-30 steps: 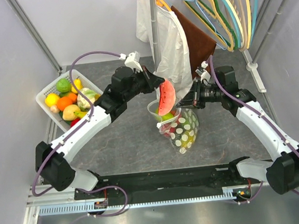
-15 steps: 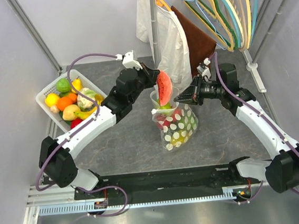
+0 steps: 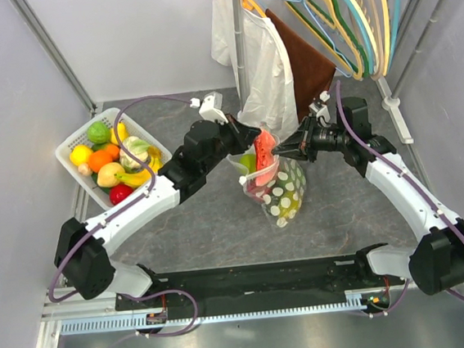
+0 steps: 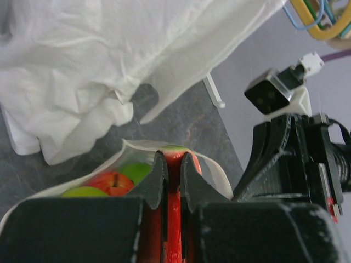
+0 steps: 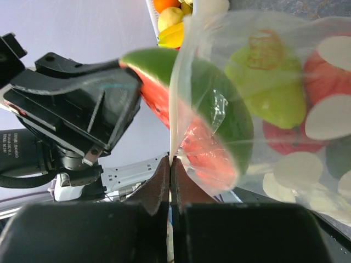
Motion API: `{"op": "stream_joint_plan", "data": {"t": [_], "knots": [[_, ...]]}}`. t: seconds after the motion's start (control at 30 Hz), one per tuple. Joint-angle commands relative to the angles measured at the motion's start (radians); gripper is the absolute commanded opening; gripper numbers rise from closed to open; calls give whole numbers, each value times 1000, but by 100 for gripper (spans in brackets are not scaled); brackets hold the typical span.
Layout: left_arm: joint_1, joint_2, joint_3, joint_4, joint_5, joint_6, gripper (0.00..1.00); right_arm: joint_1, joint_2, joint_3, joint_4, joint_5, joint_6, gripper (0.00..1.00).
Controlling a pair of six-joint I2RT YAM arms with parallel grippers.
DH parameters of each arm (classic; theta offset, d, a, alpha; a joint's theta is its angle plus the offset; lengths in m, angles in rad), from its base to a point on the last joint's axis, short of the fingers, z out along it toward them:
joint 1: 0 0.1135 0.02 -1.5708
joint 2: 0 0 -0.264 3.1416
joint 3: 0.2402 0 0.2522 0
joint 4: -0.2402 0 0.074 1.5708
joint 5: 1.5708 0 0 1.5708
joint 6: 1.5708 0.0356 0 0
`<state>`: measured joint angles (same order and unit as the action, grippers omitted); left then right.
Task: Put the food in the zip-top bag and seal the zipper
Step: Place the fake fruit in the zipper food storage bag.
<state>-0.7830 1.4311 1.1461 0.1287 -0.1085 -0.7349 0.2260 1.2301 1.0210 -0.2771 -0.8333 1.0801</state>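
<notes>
Left claw (image 4: 171, 164): mine, clamped on a red melon slice (image 3: 264, 144), whose lower end is inside the bag (image 3: 283, 195).
Right claw (image 5: 170, 164): mine, pinched tight on the bag's rim.
Bag: between my two claws, fruit inside.
Basket (image 3: 71, 142): beyond my left arm.

The zip-top bag (image 3: 281, 192) stands mid-surface (image 3: 212, 225), between the two arms. A slice of food (image 3: 264, 149) sits in its mouth, above other pieces (image 4: 107, 183) lying deeper inside. The left gripper (image 3: 252, 139) reaches in from the left, its fingers (image 4: 158, 183) clamped on either side of the slice. The right gripper (image 3: 281, 152) pinches the bag's rim from the right. A basket (image 3: 63, 146) of more food (image 3: 103, 160) lies well apart, far left. A garment (image 3: 262, 64) hangs behind the bag, with hangers (image 3: 353, 22) to its right.
</notes>
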Motion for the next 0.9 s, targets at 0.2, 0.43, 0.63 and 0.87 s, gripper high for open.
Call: {"op": "stream_joint_plan", "data": {"t": [0.2,0.43,0.63,0.87], "knots": [[-4,-49,-43,-119,279,-25,36,-2,-41,27,90,-90,-35,0],[143,-224,-29,-264,648,273,78,-1,-89,7,90,-214,-152,0],[235,-305,124,-558,794,687,82,3,-109,-25,84,-306,-239,0],[219,-294,248,-1062,1088,1539,66,18,-92,-15,69,-371,-279,0]]}}
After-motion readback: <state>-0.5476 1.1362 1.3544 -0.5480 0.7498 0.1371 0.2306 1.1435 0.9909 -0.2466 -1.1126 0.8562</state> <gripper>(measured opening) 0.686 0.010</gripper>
